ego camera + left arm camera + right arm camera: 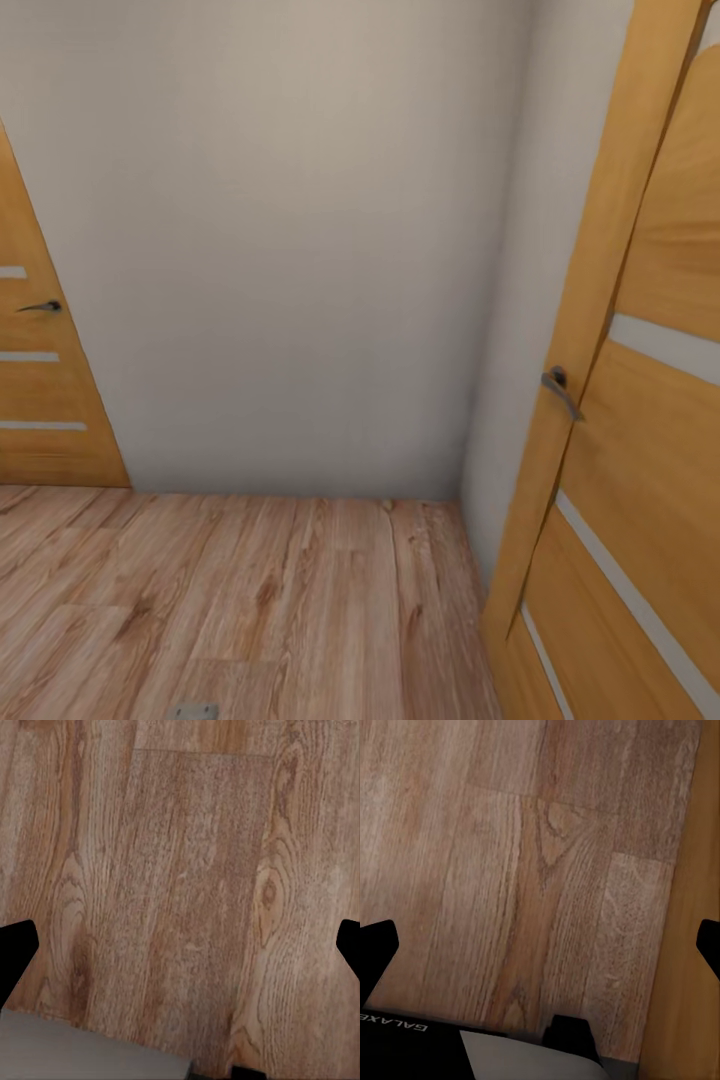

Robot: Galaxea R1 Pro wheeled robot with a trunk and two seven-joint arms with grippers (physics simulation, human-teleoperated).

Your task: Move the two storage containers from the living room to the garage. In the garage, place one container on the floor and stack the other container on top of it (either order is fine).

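So the robot's facing a corner of a hallway-ish spot. On the far left there's a wooden door (40, 380) with pale glass slats and a dark lever handle (42, 306), shut flat against its wall. Moving right, a plain beige wall (290, 250) runs across the middle down to the light wood-plank floor (250, 600), and that floor strip is open right up to the wall's bottom edge. On the right, another slatted wooden door (650, 430) stands with its frame edge close in, grey handle (560, 390) sticking out toward the open floor, so the room narrows on that side.

Left gripper (180, 945): its black fingertips (15, 952) sit wide apart at the picture's edges, nothing between them, just bare planks beyond. Right gripper (540, 945): same deal, tips spread, empty, planks between the jaws, with the orange door edge (690, 982) just past one fingertip.

The containers aren't anywhere in these shots.
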